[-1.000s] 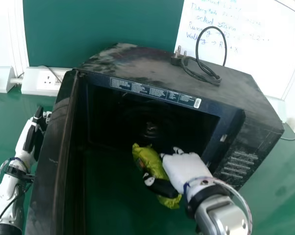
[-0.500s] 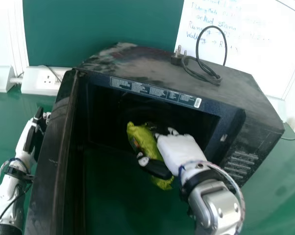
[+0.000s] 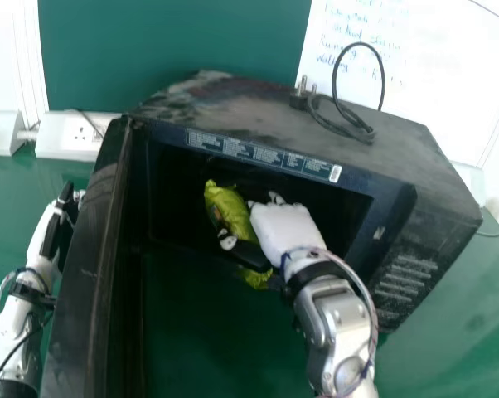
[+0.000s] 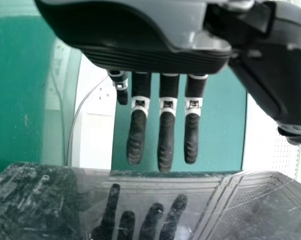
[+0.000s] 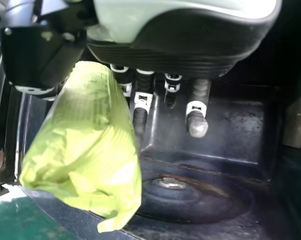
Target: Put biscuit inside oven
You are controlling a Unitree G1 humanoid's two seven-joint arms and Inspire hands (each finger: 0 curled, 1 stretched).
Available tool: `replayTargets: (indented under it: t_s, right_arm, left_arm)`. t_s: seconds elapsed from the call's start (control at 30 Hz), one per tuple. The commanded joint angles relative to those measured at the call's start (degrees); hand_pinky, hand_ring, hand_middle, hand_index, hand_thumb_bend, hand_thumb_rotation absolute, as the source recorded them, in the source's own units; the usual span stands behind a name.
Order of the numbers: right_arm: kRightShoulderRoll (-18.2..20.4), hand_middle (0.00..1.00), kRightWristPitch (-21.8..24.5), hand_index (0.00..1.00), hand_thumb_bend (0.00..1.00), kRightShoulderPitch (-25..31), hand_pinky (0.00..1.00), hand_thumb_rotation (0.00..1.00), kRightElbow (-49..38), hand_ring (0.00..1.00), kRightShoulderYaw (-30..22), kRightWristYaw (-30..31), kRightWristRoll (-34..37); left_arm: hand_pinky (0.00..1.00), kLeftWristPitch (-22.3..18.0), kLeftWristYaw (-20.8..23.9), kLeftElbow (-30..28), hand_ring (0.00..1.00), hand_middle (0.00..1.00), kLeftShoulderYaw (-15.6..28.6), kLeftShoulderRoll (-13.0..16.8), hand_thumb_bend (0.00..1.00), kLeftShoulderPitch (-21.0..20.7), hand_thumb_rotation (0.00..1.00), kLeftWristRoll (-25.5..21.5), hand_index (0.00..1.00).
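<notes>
Biscuit packet point(image 3: 225, 209), one, yellow-green, crinkled; clamped between thumb and fingers of the right hand point(image 3: 283, 230), held aslant at the open mouth of the oven point(image 3: 258, 116), its upper end against the dark interior, its lower end towards the near side. In near-to-far order: the right hand, white-backed with dark fingers, thumb on one side of the packet and fingers on the other; the left hand point(image 3: 55, 235), empty, at the head view's left, on the outer side of the oven door point(image 3: 84, 274), its fingers straight and its thumb apart from them, above a glossy dark surface point(image 4: 35, 200) that reflects the fingers; the door, dark, swung open; the counter point(image 3: 432, 348), green, beneath the oven; the oven, dark and dusty, with a label strip point(image 3: 262, 155) along the upper front edge and raised bars point(image 3: 403, 278) on the front at the right; inside it, a central hub point(image 5: 171, 183) on the floor, near the packet; on top, a black cable point(image 3: 382, 83), looped, with its plug point(image 3: 298, 98); behind, a white socket box point(image 3: 67, 137), a green panel point(image 3: 175, 41) and a whiteboard point(image 3: 448, 108) bearing handwriting.
</notes>
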Motion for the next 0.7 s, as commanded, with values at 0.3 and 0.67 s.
replayTargets:
  t_s: [0.3, 0.67]
  right_arm:
    - [-2.74, 0.47, -2.18, 0.49, 0.53, -4.95, 0.08, 0.00, 13.90, 0.14, 3.25, -20.70, 5.34]
    - [-4.59, 0.47, -1.56, 0.48, 0.53, -12.24, 0.10, 0.00, 31.29, 0.16, 6.54, -35.80, 8.70]
  left_arm:
    - [0.25, 0.06, 0.03, -1.06, 0.29, 0.39, -0.05, -0.25, 0.52, 0.84, 0.07, -0.57, 0.49]
    - [0.25, 0.53, 0.20, -1.75, 0.29, 0.39, -0.02, -0.30, 0.51, 1.26, 0.07, -0.56, 0.49]
